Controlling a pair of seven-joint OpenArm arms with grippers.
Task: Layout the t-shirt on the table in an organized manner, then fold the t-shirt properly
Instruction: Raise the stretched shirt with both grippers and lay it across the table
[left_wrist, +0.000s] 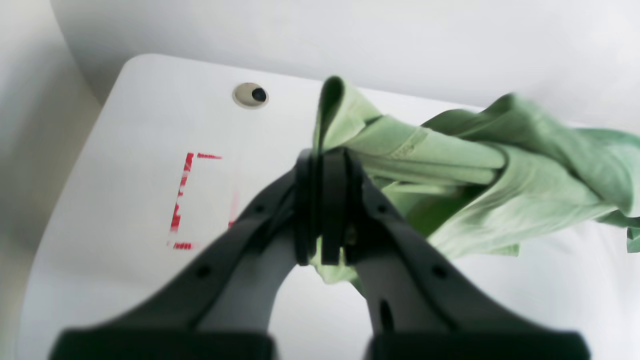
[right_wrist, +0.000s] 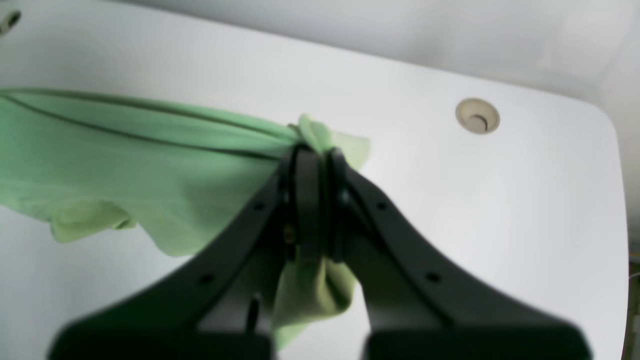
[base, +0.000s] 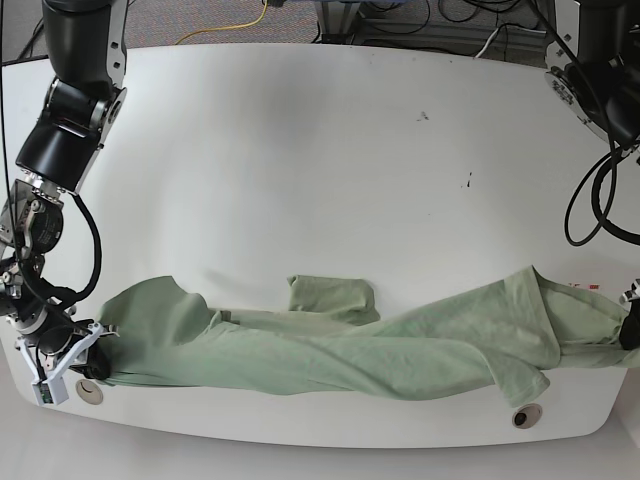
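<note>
The pale green t-shirt (base: 330, 350) is stretched in a long twisted band across the near part of the white table (base: 320, 160). At the base view's right edge my left gripper (base: 630, 335) is shut on one end of the shirt, with bunched fabric (left_wrist: 450, 165) trailing to the left from its black fingers (left_wrist: 334, 200). On the base view's left, my right gripper (base: 95, 360) is shut on the other end. There the cloth (right_wrist: 150, 150) runs off to the right of that gripper (right_wrist: 315, 200), and a fold hangs below the jaws.
A round grommet hole (base: 527, 415) lies near the front edge under the shirt's right end, another (base: 90, 392) by the right gripper. A red rectangular marking (left_wrist: 187, 200) lies left of the left gripper. Cables run beyond the far table edge.
</note>
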